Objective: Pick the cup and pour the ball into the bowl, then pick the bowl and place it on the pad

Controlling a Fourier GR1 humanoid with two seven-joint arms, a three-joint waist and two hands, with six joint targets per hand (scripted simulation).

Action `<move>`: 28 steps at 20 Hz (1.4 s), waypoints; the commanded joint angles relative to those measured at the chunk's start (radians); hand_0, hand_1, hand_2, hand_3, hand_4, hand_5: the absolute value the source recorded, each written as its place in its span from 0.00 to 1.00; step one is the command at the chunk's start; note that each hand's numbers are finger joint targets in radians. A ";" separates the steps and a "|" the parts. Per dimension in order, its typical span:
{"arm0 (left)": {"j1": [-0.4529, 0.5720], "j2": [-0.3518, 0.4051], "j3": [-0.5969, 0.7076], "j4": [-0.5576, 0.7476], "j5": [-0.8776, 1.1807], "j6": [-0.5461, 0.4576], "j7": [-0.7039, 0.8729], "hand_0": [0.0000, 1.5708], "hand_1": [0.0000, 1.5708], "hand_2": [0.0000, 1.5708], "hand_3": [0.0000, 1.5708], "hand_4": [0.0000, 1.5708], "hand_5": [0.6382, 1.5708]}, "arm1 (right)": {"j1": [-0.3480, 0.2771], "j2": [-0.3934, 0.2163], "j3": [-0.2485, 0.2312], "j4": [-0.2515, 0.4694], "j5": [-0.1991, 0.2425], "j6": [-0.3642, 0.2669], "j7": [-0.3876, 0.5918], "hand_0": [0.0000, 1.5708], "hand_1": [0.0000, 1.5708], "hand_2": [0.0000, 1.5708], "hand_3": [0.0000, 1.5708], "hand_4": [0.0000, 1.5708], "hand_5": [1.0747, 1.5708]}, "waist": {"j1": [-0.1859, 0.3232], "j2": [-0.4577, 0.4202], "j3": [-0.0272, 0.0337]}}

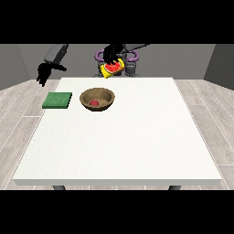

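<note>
Red ball (94,103) sits in the wooden bowl (108,96) | hand at the view's right (109,54) has fingers wrapped round the yellow cup (113,68), lifted and tipped | put the cup down, then you carry the bowl level to the green pad (57,100) | hand at the view's left (44,73) hangs off the table, holding nothing, fingers too small to tell.

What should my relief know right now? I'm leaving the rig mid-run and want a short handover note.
Hand at the view's right: raised above the table, shut on the tilted cup.
Hand at the view's left: hanging off the table's edge, holding nothing.
Ball: already in the bowl.
Pad: bare, just beside the bowl.
Done: the pour.
Left: put the cup away, lift the bowl, set it on the pad.
</note>
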 commanded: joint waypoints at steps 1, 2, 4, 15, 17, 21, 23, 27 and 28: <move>0.070 0.039 0.174 -0.099 0.149 0.134 -0.002 0.09 0.09 1.00 1.00 0.64 0.97 | 0.007 -0.008 -0.022 0.013 -0.022 -0.008 0.033 0.00 0.00 0.00 0.00 0.31 0.98 | 0.087 0.001 -0.0028; 0.057 0.048 0.223 -0.114 0.185 0.153 -0.012 0.23 0.23 1.00 1.00 0.63 0.98 | -0.008 0.000 -0.031 0.011 -0.031 -0.028 0.040 0.00 0.00 0.00 0.00 0.31 0.98 | 0.099 0.010 -0.0026; 0.057 0.061 0.294 -0.153 0.260 0.177 -0.044 0.26 0.26 1.00 1.00 0.64 1.00 | -0.032 -0.015 -0.047 0.016 -0.036 -0.068 0.052 0.00 0.00 0.00 0.00 0.31 0.98 | 0.146 0.035 -0.0018; 0.168 -0.002 0.605 -0.205 0.863 0.210 -0.347 0.61 0.61 0.59 0.40 0.55 0.97 | -0.118 0.027 -0.059 -0.055 -0.075 -0.087 0.041 0.00 0.00 0.00 0.00 0.23 1.00 | 0.146 0.259 -0.0025; 0.171 -0.005 0.634 -0.220 0.994 0.232 -0.390 0.33 0.33 0.00 0.00 0.53 0.97 | -0.126 0.061 -0.044 -0.068 -0.073 -0.088 0.036 0.00 0.00 0.00 0.00 0.25 1.00 | 0.109 0.299 -0.0029; 0.215 -0.006 0.671 -0.179 1.137 0.204 -0.498 0.00 0.00 0.00 0.00 0.00 0.97 | -0.151 0.134 -0.009 -0.101 -0.056 -0.139 0.027 0.00 0.00 0.00 0.00 0.24 0.99 | 0.100 0.333 -0.0009; 0.268 -0.006 0.672 -0.126 1.201 0.217 -0.543 0.00 0.00 0.00 0.00 0.00 0.94 | -0.160 0.160 0.030 -0.123 -0.037 -0.162 0.087 0.00 0.00 0.00 0.00 0.19 0.96 | 0.050 0.278 -0.0007; 0.291 0.019 0.719 -0.063 1.207 0.167 -0.597 0.00 0.00 0.00 0.00 0.00 0.95 | -0.166 0.180 0.060 -0.109 -0.024 -0.187 0.134 0.00 0.00 0.00 0.00 0.01 0.94 | 0.027 0.227 0.0009; 0.275 -0.006 0.701 -0.095 1.207 0.142 -0.451 0.00 0.00 0.00 0.00 0.00 0.95 | -0.113 0.180 0.067 -0.091 -0.012 -0.171 0.120 0.00 0.00 0.00 0.00 0.00 0.95 | 0.019 0.149 0.0012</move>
